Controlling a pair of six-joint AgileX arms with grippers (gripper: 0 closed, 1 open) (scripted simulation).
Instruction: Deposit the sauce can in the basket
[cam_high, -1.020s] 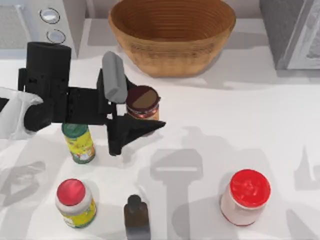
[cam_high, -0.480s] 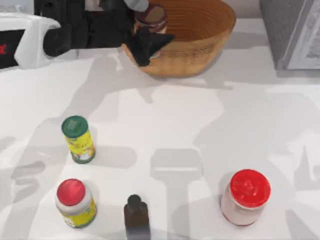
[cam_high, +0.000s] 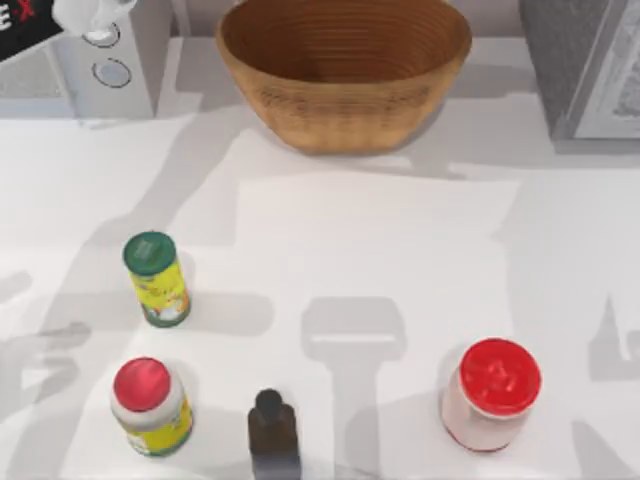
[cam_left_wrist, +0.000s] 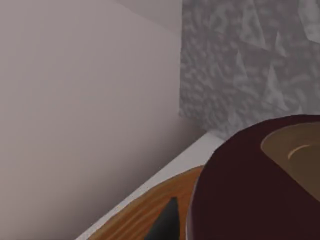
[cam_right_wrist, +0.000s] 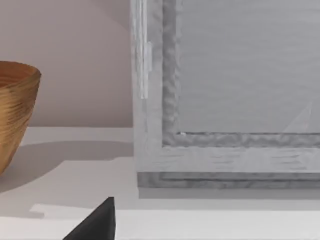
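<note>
The sauce can (cam_left_wrist: 250, 185) fills the near part of the left wrist view, its glossy maroon top facing me. My left gripper (cam_left_wrist: 240, 225) is shut on it, and one dark fingertip (cam_left_wrist: 166, 224) shows beside the can. Under them runs a strip of the basket (cam_left_wrist: 131, 222). In the top view the wicker basket (cam_high: 345, 110) stands at the back centre and part of my left arm (cam_high: 60, 15) sits in the back-left corner. My right gripper (cam_right_wrist: 160, 235) is parked and open, with one fingertip (cam_right_wrist: 97, 225) far to one side; the basket (cam_right_wrist: 15, 110) stands well off from it.
A green-lidded yellow can (cam_high: 155, 280), a red-lidded bottle (cam_high: 150, 405), a dark bottle (cam_high: 273, 435) and a red-lidded jar (cam_high: 490, 392) stand on the near half of the table. A white appliance (cam_high: 100, 60) is at the back left, a grey one (cam_high: 585, 65) at the back right.
My left arm lifted the sauce can off the table, carried it back over the basket's left rim, then carried it on past the back edge of the top view. The other containers stayed put.
</note>
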